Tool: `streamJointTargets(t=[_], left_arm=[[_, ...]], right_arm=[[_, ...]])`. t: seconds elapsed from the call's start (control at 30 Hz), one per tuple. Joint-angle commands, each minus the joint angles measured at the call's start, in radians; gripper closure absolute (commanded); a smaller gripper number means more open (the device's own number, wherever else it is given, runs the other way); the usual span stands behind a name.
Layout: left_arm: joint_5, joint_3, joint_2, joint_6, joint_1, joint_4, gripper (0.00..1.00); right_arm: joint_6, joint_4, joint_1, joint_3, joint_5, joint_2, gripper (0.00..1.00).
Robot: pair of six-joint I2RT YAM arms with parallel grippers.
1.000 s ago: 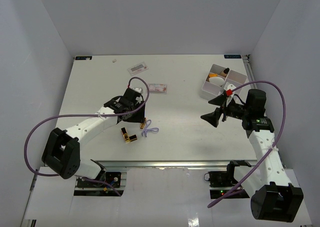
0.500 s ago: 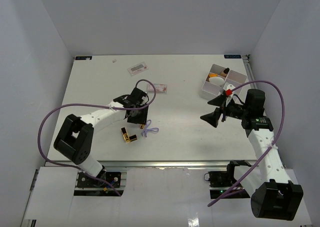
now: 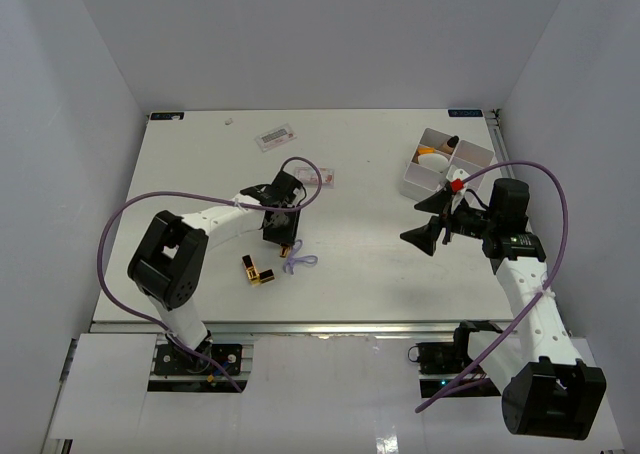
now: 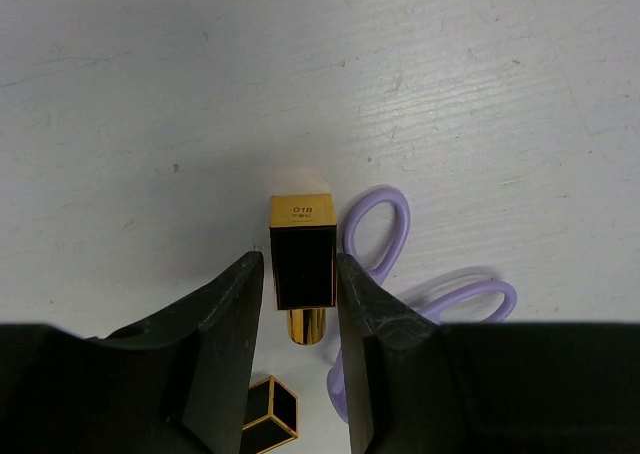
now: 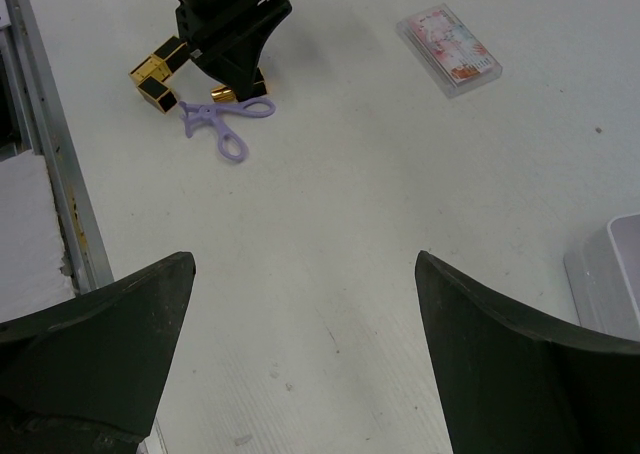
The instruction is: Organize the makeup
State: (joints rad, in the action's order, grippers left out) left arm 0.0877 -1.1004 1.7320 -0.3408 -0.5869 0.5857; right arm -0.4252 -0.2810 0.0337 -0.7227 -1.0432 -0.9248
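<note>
Gold and black, the lipstick (image 4: 302, 264) lies flat on the white desk (image 3: 370, 264). It has a square black cap edged in gold, a gold end stamped 018 pointing away from the wrist camera, and a round gold barrel at the nearer end. The left claw (image 4: 298, 269) straddles it, its jaws parted barely wider than the tube. A sliver of desk shows along one side, so we see no firm pinch. A second lipstick (image 4: 270, 411) in the same colours lies just nearer the arm. Purple loops (image 4: 385, 236) lie just beside the first tube; we cannot tell whether they touch it.

From above, this cluster sits left of the middle, toward the near edge, where a metal rail (image 5: 47, 144) runs. Bare desk spreads from there to the tray (image 3: 420, 179) at the far right. A clear packet (image 3: 318, 177) lies just beyond the left claw, and a far packet (image 3: 275, 134) lies close to the back edge. Grey walls (image 3: 320, 44) close in three sides. The right claw (image 3: 425, 219) hangs above the desk near the tray, jaws spread wide, gripping nothing.

Only the left wrist view shows the stamp and that sliver; from above, the claw hides most of the tube. The right wrist view shows the nearer packet's pink print. Only the top view shows the tray's contents, something white and orange, too small for us to name.
</note>
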Motion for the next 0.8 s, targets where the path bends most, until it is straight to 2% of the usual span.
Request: streamJointTargets(t=[0.0,0.13,0.3,0.47,0.57,0.67,0.7,0.77], left_arm=[[0.021,-0.017,-0.023,0.005,-0.006,-0.009,0.56],[0.024,-0.019,-0.02,0.006,-0.006,-0.012,0.63],[0.011,-0.042,-0.035,0.014,-0.007,-0.015,0.78],[-0.094,-0.099,-0.095,0.023,-0.007,-0.029,0.86],[-0.233,-0.151,-0.133,0.012,-0.007,-0.054,0.87],[-0.425,-0.168,-0.171,-0.025,-0.007,-0.146,0.87],[-0.509,-0.166,-0.177,-0.042,-0.007,-0.186,0.88],[-0.619,-0.153,-0.189,-0.092,-0.014,-0.262,0.88]], right_arm=[[0.006,0.031,0.006,-0.001,-0.025,-0.003,0.02],[0.006,0.031,0.006,0.0,-0.029,-0.003,0.02],[0.008,0.031,0.006,0.002,-0.057,-0.006,0.02],[-0.01,0.029,0.006,0.009,-0.151,-0.017,0.02],[-0.028,0.03,-0.007,0.008,-0.242,-0.043,0.02],[-0.005,0.049,-0.033,-0.005,-0.281,-0.081,0.02],[0.043,0.075,-0.054,-0.015,-0.283,-0.101,0.02],[0.264,0.185,-0.068,-0.014,-0.28,-0.14,0.02]])
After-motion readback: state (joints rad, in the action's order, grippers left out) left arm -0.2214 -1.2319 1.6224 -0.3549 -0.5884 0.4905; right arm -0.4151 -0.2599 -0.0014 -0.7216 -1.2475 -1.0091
